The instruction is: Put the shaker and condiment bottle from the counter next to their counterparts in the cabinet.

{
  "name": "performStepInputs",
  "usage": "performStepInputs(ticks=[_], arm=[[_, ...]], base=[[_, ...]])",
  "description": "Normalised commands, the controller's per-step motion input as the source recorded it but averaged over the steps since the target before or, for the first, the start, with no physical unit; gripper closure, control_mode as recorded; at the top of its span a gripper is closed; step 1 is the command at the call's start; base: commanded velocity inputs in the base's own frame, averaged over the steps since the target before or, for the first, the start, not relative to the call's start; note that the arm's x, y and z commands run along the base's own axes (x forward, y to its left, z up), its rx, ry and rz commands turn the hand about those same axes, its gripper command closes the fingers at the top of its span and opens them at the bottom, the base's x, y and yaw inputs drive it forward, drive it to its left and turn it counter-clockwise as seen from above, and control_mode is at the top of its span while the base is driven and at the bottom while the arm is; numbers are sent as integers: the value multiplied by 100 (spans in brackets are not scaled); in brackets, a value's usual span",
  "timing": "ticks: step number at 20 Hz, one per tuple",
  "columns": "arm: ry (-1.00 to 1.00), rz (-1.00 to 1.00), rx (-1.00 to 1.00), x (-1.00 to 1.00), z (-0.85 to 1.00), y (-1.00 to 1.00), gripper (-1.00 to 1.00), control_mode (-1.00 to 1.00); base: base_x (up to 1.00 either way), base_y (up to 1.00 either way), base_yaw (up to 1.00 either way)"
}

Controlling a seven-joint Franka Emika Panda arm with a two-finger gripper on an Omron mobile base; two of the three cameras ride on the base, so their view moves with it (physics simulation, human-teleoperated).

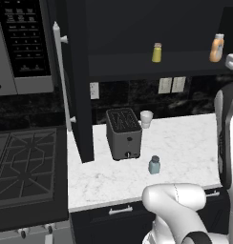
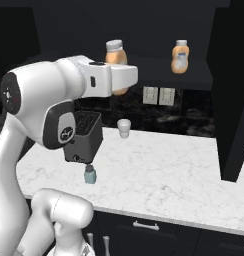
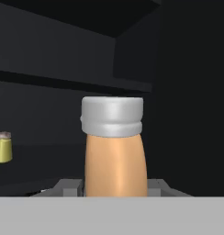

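My gripper point(image 3: 114, 187) is shut on the condiment bottle point(image 3: 114, 151), an orange-tan bottle with a pale grey cap, held upright in front of the black cabinet point(image 1: 80, 95) at shelf height. In the right base view the bottle point(image 2: 116, 51) rises behind the white hand, left of the other orange bottle point(image 2: 180, 56) standing on the shelf. The yellow shaker point(image 1: 157, 52) stands further left on the shelf point(image 3: 2, 148). The pale teal shaker point(image 1: 154, 165) with a dark cap stands on the marble counter point(image 1: 185, 143) in front of the toaster point(image 2: 89, 174).
A dark toaster point(image 1: 123, 133) and a small white cup point(image 1: 146, 118) stand on the counter near the back wall. The open cabinet door with its pale bar handle point(image 1: 61, 76) hangs left of the toaster. A stove point(image 1: 23, 167) lies at the left.
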Motion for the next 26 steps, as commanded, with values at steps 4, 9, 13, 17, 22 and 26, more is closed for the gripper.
performStepInputs(ticks=[4, 9, 13, 17, 22, 26], arm=[[3, 0, -2, 0, 34, 16, 100, -100], [-1, 0, -4, 2, 9, 16, 100, -100], [-2, 0, -10, 25, 0, 6, 100, -100], [-7, 0, -12, 28, -1, 0, 100, -100], [-6, 0, -8, 19, 0, 0, 100, -100], [-1, -2, -2, 16, 0, 0, 100, -100]], base=[[0, 0, 0], [0, 0, 0], [0, 0, 0], [0, 0, 0], [0, 0, 0], [0, 0, 0]])
